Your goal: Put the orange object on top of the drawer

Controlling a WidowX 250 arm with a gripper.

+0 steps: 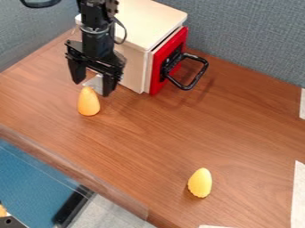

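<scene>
- My gripper (pixel 92 88) hangs near the drawer (pixel 158 71) — fingers spread.
- Orange object (pixel 88 103) stands on the table (pixel 143 138), just below me.
- Yellow object (pixel 200 183) — well apart.

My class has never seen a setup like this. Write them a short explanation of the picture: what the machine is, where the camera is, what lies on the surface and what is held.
The black machine at the upper left is a robot arm. At its lower end hangs a gripper, whose two fingers work like a thumb and forefinger. There is one picture, taken by a fixed camera looking down at a slant.

The surface is a brown wooden table. Beside the arm stands the drawer, a pale box with a red front and a black handle. An orange object stands on the table by the fingers, and a yellow object is nearer the camera.

Nothing appears to be held: the fingers are apart. The job is to put the orange object on top of the drawer.
</scene>
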